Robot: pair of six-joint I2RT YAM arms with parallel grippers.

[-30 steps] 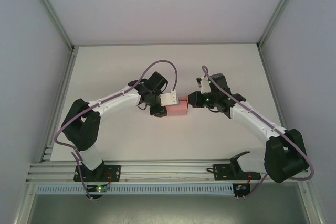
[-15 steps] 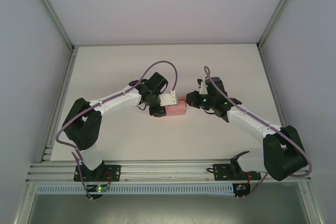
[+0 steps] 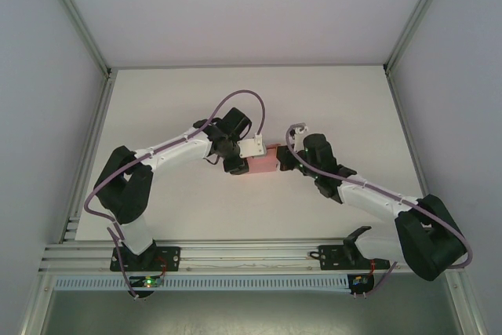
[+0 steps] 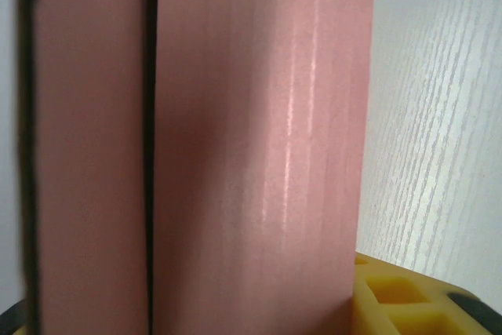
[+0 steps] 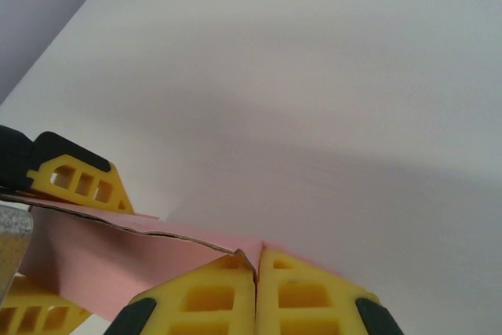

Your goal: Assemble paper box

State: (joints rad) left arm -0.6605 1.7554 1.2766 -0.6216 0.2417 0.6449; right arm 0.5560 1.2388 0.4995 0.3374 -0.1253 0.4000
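Here: white table (image 3: 172,92), pale grey walls (image 3: 39,115); left jaws clamp paper box (image 3: 264,163), right jaws closed at its edge.

Right arm's the one that moved. It swung in and dropped flatter toward the desk, wrist rolled over. Its closed gripper (image 3: 283,158) was already at the end of the small pink card box (image 3: 262,163), and it's still there.
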